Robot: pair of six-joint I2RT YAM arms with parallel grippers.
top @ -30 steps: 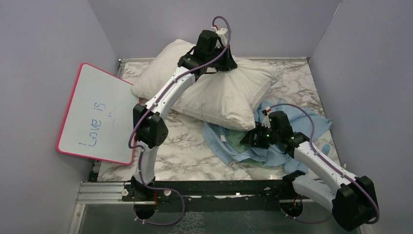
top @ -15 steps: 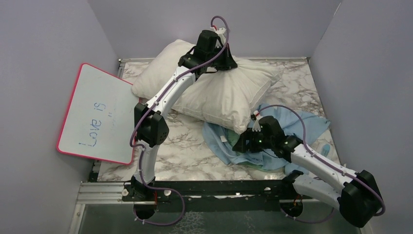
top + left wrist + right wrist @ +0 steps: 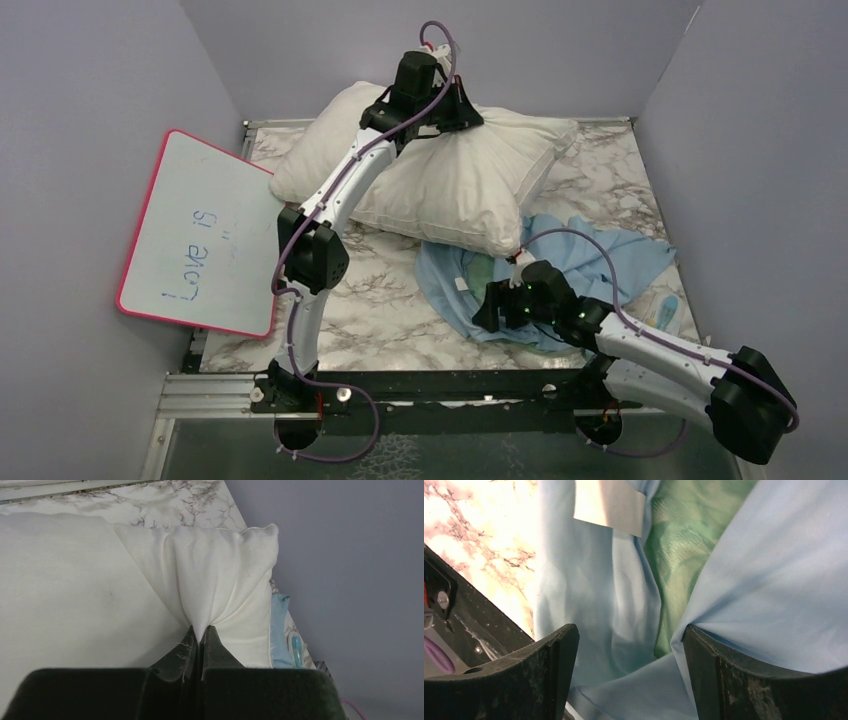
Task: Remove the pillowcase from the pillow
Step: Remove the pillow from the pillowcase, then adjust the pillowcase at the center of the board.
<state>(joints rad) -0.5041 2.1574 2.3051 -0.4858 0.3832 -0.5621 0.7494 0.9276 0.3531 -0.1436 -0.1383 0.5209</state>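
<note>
The cream-white pillow point(image 3: 450, 185) lies at the back middle of the table, bare of its cover. My left gripper point(image 3: 462, 105) is shut on a pinch of the pillow's fabric point(image 3: 200, 595) and holds its back edge up. The light blue pillowcase point(image 3: 600, 262) lies crumpled on the table in front right of the pillow, with teal-green inner fabric point(image 3: 684, 545) showing in a fold. My right gripper point(image 3: 487, 305) is open and rests on the pillowcase's left part, with blue cloth point(image 3: 624, 625) between its fingers.
A pink-framed whiteboard point(image 3: 200, 235) leans at the left edge of the marble table point(image 3: 370, 310). Grey walls close the back and sides. A pale blue-capped item point(image 3: 665, 305) lies by the pillowcase at the right. The black front rail point(image 3: 430, 385) runs along the near edge.
My left gripper has lifted the pillow's back edge up and back. My right gripper has slid leftward over the pillowcase toward its left edge.
</note>
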